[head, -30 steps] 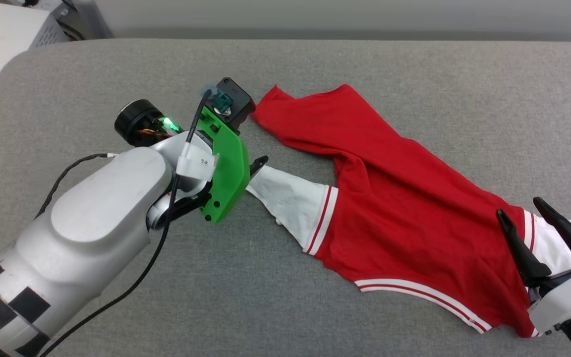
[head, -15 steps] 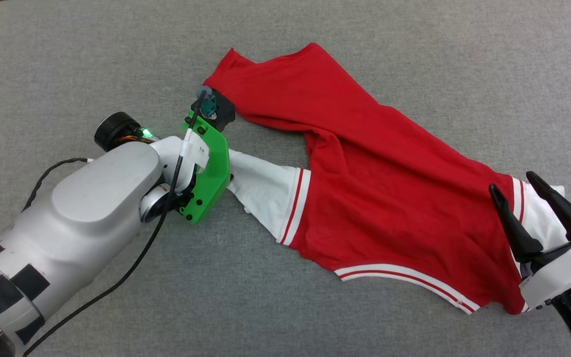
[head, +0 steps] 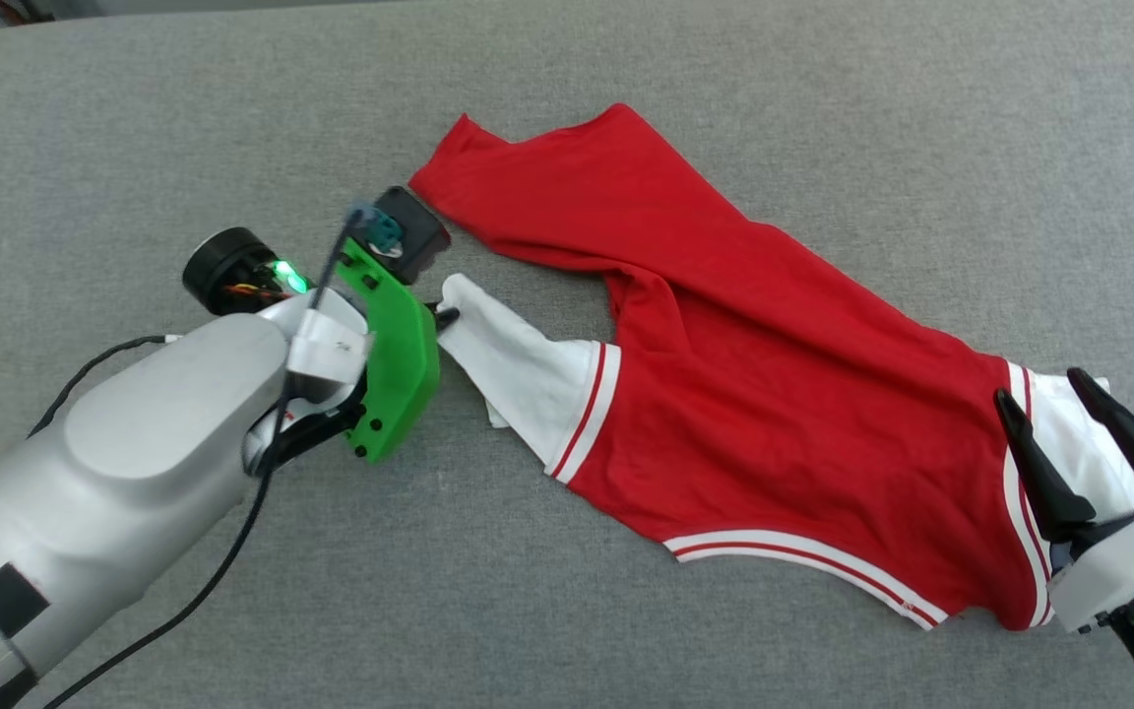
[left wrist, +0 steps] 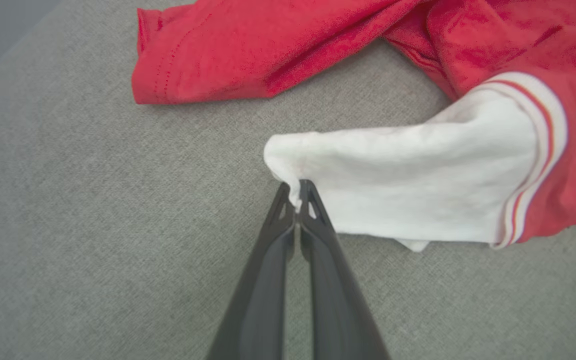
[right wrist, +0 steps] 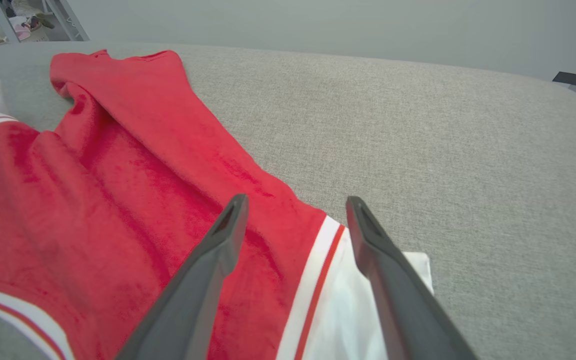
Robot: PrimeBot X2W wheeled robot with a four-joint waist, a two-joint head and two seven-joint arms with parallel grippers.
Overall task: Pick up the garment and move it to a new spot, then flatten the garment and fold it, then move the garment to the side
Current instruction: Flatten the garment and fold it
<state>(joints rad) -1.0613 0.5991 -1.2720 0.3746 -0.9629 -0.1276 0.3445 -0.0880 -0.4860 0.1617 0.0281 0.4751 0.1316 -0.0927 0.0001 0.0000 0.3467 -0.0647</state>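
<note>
- Left wrist view: the left gripper (left wrist: 295, 192) is clenched on the very tip of a white sleeve (left wrist: 418, 180), with a nub of cloth squeezed between its two dark fingers.
- From that pinch the sleeve runs right to a band of red-and-white trim, where it meets the red body of the garment (head: 774, 394).
- The garment lies skewed and rumpled on the grey fabric surface (head: 232, 118), stretching from the far left to the near right. One red corner points far left, and no print can be seen.
- At the near right, the right gripper (head: 1041, 389) is spread wide above the other white sleeve (right wrist: 338, 310) and grasps nothing. I cannot tell whether its tips touch the cloth.
- The step in hand looks like the flattening: the left gripper alone pulls its sleeve out straight.
- Next, the left gripper likely needs to draw its sleeve out to the near left, while the right stays open. Both arms would then rise together, evenly, so the shirt hangs between them and neither pinch slips.
</note>
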